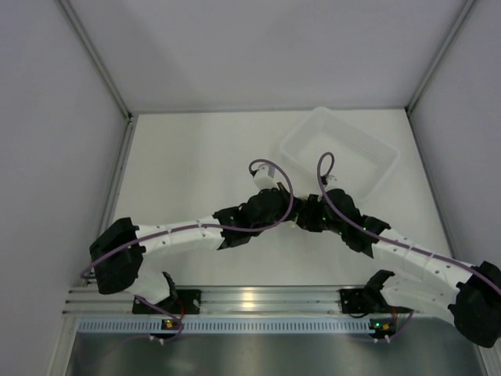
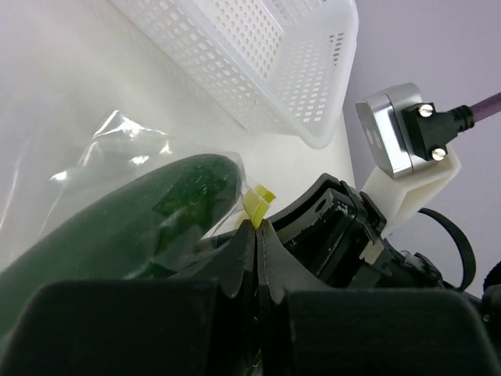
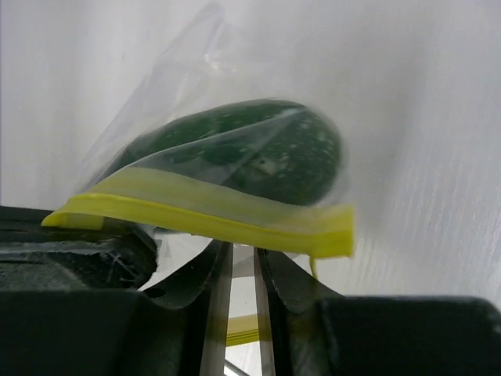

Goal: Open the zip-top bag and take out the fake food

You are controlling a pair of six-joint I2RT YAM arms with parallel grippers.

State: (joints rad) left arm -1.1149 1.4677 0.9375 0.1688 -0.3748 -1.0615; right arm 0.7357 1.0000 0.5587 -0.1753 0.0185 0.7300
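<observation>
Both my pincers meet mid-table: left gripper (image 2: 257, 229) clenched on, and right gripper (image 3: 243, 262) slightly open beside, the yellow-green zip strip (image 3: 235, 223) of the small clear crinkly zip-top bag (image 3: 156, 102), dark green cucumber-shaped fake food (image 3: 258, 157) inside. White perforated plastic basket (image 2: 305, 86) stands just beyond; white table (image 1: 180, 172) lies open leftward.

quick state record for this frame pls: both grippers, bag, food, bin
left gripper: shut, pinching the end of the zip strip of the zip-top bag
right gripper: nearly shut, opening, with nothing pinched, just below the zip strip
fake food: inside the bag, not yet removed
bag mouth: cannot tell how far open
bin: beyond the bag, apart from both grippers
</observation>
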